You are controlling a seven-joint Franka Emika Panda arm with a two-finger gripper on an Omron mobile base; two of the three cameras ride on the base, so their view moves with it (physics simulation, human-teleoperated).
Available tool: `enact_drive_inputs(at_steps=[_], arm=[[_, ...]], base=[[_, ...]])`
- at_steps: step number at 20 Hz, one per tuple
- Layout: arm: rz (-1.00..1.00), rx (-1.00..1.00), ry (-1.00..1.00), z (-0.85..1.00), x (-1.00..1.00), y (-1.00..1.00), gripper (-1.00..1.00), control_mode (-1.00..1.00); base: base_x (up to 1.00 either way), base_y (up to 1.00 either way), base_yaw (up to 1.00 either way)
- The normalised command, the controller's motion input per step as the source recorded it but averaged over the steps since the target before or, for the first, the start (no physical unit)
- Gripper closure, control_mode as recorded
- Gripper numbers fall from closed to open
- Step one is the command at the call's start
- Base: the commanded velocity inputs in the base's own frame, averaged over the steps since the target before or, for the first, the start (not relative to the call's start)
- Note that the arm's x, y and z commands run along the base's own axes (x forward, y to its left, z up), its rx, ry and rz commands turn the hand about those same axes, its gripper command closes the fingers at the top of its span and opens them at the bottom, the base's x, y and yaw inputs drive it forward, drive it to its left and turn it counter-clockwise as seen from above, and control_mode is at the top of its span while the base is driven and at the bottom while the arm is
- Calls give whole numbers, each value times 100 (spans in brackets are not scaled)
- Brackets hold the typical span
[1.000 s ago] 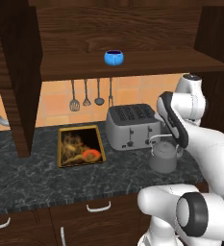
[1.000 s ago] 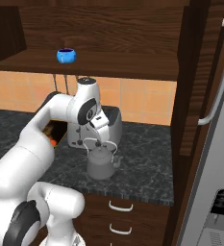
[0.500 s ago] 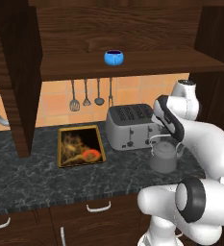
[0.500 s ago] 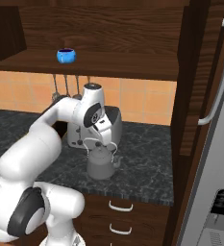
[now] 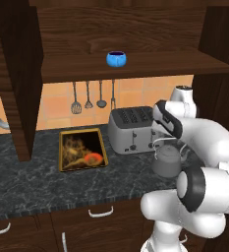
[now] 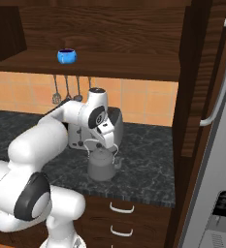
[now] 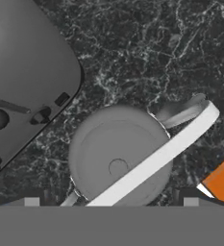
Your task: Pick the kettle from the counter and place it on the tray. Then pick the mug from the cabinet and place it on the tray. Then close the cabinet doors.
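Left base view: kettle on counter near its front edge, just right of toaster, tray with food; right base view: arm bent down over it; hand view: gripper jaws wide apart, empty, above kettle handle.

A rendered home kitchen; dark marbled stone table over wood drawers; orange tiled wall hung with utensils; silver toaster; wall cabinet above.
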Motion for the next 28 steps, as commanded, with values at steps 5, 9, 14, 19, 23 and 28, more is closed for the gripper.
enact_drive_inputs(at_steps=[5, 9, 14, 19, 23, 28], arm=[[0, 0, 1, -20, 21, 0, -100, -100], [0, 0, 0, -18, 20, 0, -100, -100], [0, 0, 0, -27, -8, 0, 100, -100], [0, 0, 0, -17, -38, -2, 100, -100], [0, 0, -1, -15, -27, 7, 100, -100], [-4, 5, -16, 20, -17, 33, 100, -100]], base=[[0, 0, 0], [0, 0, 0], [0, 0, 0], [0, 0, 0], [0, 0, 0], [0, 0, 0]])
